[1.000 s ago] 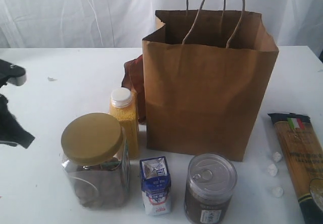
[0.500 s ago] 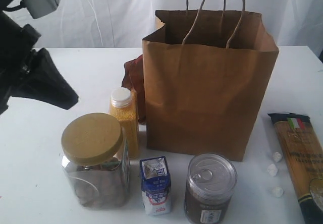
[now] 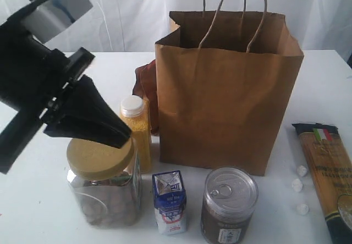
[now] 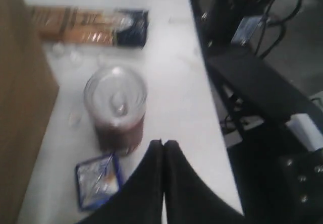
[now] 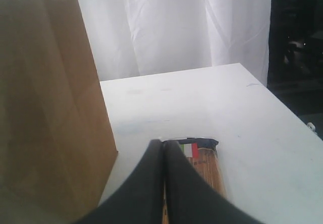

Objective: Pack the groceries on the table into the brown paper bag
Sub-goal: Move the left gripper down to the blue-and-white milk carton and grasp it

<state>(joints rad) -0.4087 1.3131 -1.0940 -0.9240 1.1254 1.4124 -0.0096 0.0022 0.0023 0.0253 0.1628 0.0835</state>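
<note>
Yellow-lidded jar [image 3: 103, 192], left hand [image 3: 126, 139] newly above

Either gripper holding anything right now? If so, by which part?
Nothing is held. The left gripper and the right gripper are both shut, jaws pressed together with nothing between them.

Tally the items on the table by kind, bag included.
Tall brown paper bag: 1
Clear plastic jar with yellow lid: 1
Yellow-grain bottle with white cap: 1
Small blue-white carton: 1
Metal pull-tab can: 1
Brown pouch behind the bag: 1
Long spaghetti packet: 1
Small white bits: 3
Total: 10
</note>
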